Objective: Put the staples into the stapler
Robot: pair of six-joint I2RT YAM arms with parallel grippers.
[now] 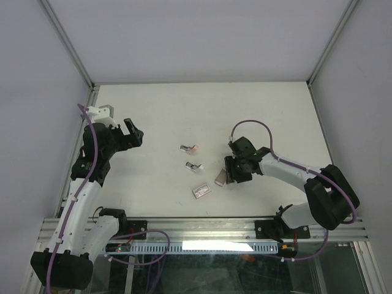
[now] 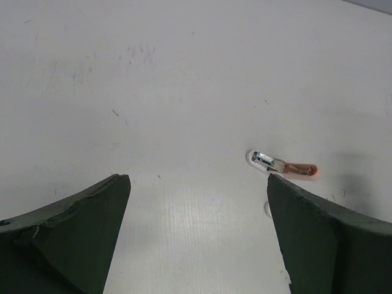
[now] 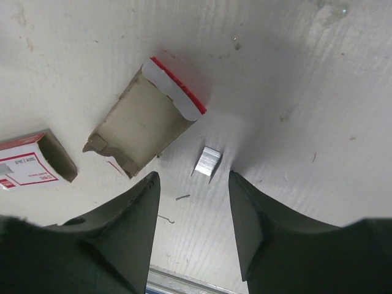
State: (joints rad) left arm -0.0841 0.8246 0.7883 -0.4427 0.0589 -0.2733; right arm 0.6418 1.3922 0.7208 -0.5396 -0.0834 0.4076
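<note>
The right gripper (image 3: 193,174) has its two dark fingers partly spread and pinches nothing. It hangs low over the white desk (image 1: 153,104), tips pointing down. The left gripper (image 2: 197,177) is spread wide and empty, well off to the left side of the desk.

There are two arms, and five small things lie loose between them. The left arm (image 1: 92,165) stands folded upright along the left edge. The right arm (image 1: 288,171) reaches in from the right, bent at the elbow, its wrist turned toward the middle.

The largest loose thing is one grey-brown open cardboard sleeve with a red-and-white flap (image 3: 144,122), lying flat just beyond the right gripper's left finger. Next comes one flat red-and-white cardboard box (image 3: 27,164), open at one end, near the sleeve but apart from it.

One tiny pale pink and white stapler (image 2: 285,165) lies farther toward the middle, its chrome part showing — apart from both grippers. Near it sits a second small stapler, chrome with a white end.

The smallest thing is one short grey metallic strip of staples (image 3: 208,161). It rests on the desk right between the right gripper's fingertips, touching neither, with the sleeve just beside it.
</note>
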